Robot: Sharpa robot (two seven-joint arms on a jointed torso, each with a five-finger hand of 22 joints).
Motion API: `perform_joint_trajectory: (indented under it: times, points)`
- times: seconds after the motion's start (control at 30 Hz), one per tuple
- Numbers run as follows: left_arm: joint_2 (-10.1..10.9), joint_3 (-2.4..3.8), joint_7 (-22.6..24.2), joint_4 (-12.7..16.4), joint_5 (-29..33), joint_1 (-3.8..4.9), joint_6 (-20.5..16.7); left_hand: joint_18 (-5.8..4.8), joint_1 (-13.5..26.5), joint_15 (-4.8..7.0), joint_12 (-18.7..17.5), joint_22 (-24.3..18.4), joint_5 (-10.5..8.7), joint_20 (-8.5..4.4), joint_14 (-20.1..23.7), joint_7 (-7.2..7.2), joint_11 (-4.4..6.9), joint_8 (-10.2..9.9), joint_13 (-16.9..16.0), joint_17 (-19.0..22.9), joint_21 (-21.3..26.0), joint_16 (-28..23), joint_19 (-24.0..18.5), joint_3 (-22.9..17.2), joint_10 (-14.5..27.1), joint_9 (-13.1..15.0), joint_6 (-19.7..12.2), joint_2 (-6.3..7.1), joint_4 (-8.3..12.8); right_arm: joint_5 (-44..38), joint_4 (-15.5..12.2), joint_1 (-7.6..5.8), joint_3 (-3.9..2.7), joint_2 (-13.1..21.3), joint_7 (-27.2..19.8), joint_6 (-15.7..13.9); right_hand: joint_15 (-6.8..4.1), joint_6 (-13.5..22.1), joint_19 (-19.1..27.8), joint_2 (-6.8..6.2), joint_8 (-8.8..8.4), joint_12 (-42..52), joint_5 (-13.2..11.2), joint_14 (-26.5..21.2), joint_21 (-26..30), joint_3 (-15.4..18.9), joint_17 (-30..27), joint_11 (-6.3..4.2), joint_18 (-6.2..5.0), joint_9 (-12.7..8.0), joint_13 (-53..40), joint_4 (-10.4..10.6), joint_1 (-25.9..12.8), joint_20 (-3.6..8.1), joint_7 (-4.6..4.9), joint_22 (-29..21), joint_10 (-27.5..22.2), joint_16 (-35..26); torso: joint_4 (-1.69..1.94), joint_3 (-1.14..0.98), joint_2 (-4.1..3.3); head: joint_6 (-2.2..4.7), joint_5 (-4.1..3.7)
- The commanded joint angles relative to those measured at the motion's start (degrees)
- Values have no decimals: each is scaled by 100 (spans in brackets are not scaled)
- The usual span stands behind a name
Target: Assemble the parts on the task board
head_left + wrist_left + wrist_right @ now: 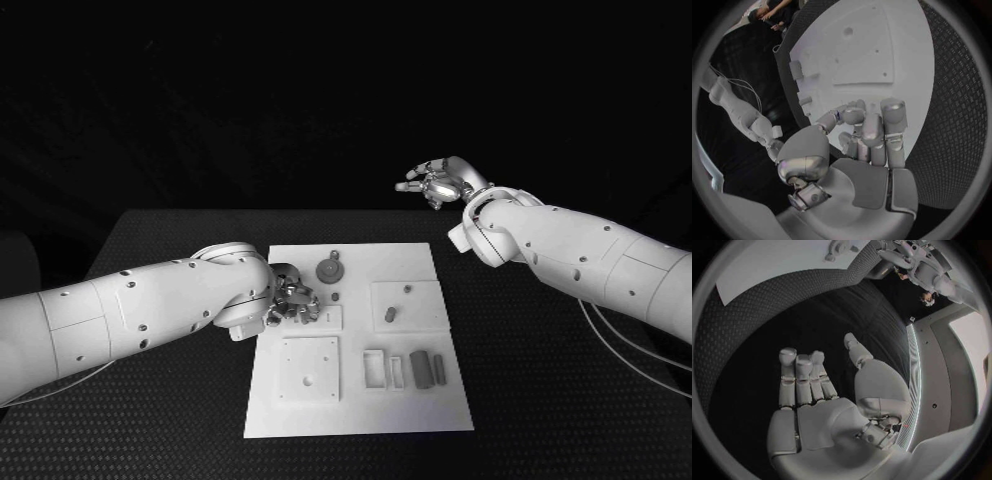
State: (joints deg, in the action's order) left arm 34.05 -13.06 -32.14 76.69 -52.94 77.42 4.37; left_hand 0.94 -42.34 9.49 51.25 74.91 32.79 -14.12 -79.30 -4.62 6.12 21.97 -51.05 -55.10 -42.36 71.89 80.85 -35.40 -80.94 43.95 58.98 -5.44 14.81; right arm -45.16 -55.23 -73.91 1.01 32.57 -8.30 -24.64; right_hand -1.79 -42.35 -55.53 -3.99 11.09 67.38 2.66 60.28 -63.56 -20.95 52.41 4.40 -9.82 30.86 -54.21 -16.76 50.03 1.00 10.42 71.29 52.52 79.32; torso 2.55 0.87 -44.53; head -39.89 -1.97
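Task board (433,400) sat flat mid-table on black table (173,420), its near edge closest to the robot. Nearest on it: a raised white square plate (310,368) with small holes, and just right of that a group of slots with a dark grey bar part (421,366) lying along them. Further up, right half of the board, another raised square (408,305) carried a small dark upright part (391,314) and a tiny dark dot beyond it.

Left hand (293,298) was down at the board's left edge, about mid-length, over a small white block; fingers (872,131) curled in tight together, tips pressing toward each other. Could not tell if anything was pinched between them; nothing plainly visible in the left wrist view.

Beyond the left hand, near the board's far end, a dark round gear-like part (332,269) lay on the board with a smaller dark piece (335,296) just nearer to it.

Right hand (441,182) was farthest, raised above the table's far edge and well apart from the board, to its right. It held nothing; fingers (798,375) extended side by side, thumb off to the side, palm bare.
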Motion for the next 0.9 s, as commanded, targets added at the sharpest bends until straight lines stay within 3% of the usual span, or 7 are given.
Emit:
perform_joint_trajectory:
  times: [0.03, 0.57, 0.77, 0.9]
  points:
    - [-47, -26, -66, 9, -62, -40, 253, 165, 140, 227, 34, 114, 36, -3, 284, 519, 79, 18, 18, 33, -24, 35, -48, -297, 21, 39, 1004, -26, 9, -59, -1, 2, -4, -2, -15, 73, 4, 18, 39, -9, 33, 30, 6, -50, -6, 40, -8, 8, -518, 7, 7, 6, 65, 0, 56, 1, -35, 21, -3, 2, 3, 0, 2]
    - [-159, -26, -83, -13, -105, -41, 347, 166, 368, 223, 87, 109, -86, 19, 309, 544, 102, 22, 82, 142, -58, 119, -52, -329, 36, 191, 1063, -81, -102, -74, 3, 2, -4, -11, -7, 110, 3, 13, 42, -4, 36, 34, 6, -53, -6, 57, -12, 6, -518, 9, 14, 6, 93, -1, 55, 0, -38, 23, 1, 9, -1, -16, -21]
    - [-154, -26, -67, -25, -131, -41, 304, 174, 451, 218, 117, 107, -308, 25, 324, 555, 113, 13, 113, 196, -74, 165, -59, -323, 45, 262, 1080, -97, -195, -79, 7, 2, -4, -8, -4, 129, 3, 14, 43, -2, 36, 35, 5, -54, -5, 62, -13, 6, -518, 9, 15, 6, 100, -2, 55, 0, -38, 23, 2, 10, 2, -18, -26]
    - [-151, -26, -42, -17, -151, -41, 273, 177, 456, 218, 124, 108, -333, 25, 327, 558, 115, 12, 120, 209, -77, 175, -60, -333, 47, 277, 1085, -112, -209, -92, 16, 3, -4, -15, 0, 142, 2, 13, 44, 0, 37, 36, 6, -55, -5, 67, -15, 6, -518, 9, 18, 6, 108, -2, 55, 0, -39, 23, 0, 9, 0, -25, -31]
